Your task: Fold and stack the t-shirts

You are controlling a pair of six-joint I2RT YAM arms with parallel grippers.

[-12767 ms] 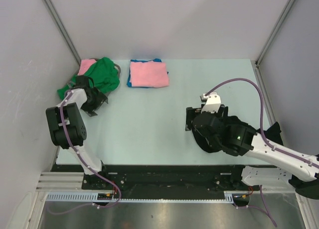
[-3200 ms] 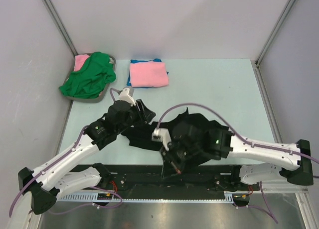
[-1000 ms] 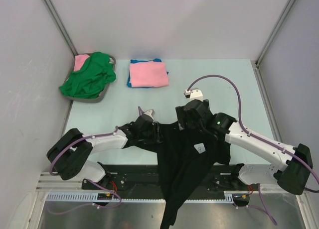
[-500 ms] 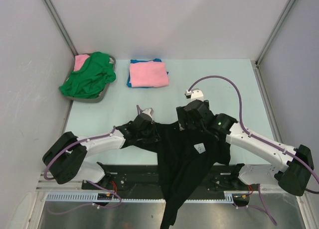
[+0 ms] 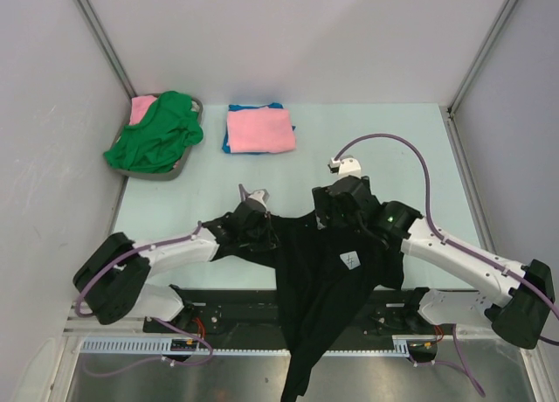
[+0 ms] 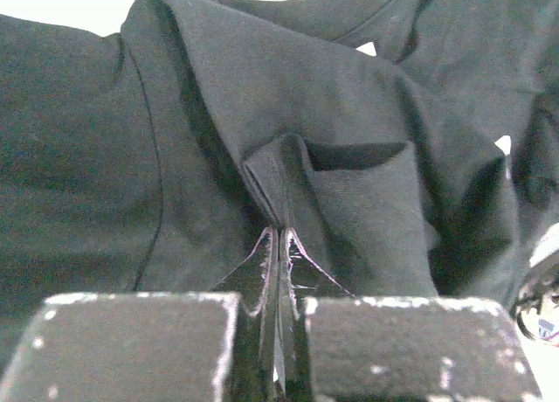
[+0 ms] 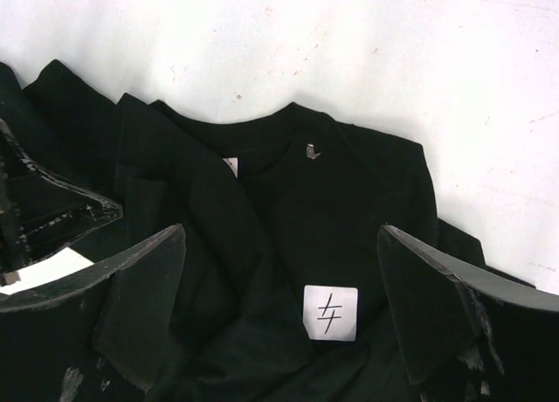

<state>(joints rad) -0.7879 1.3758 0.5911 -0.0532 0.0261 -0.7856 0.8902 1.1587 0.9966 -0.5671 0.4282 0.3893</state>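
A large black t-shirt lies at the table's near middle, its lower part hanging over the front edge. Its white label faces up. My left gripper is shut on a raised fold of the black cloth, pinched between the fingertips of the gripper. My right gripper stands open well above the shirt near the collar, with the label between its fingers and nothing held. A folded pink t-shirt rests on a blue one at the back.
A grey basket at the back left holds a crumpled green t-shirt and a pink one. Side walls stand close on both sides. The left gripper shows at the left edge of the right wrist view.
My left gripper has closed on a fold of the black t-shirt. The right arm has shifted slightly right, its gripper staying open. The shirt has barely moved.
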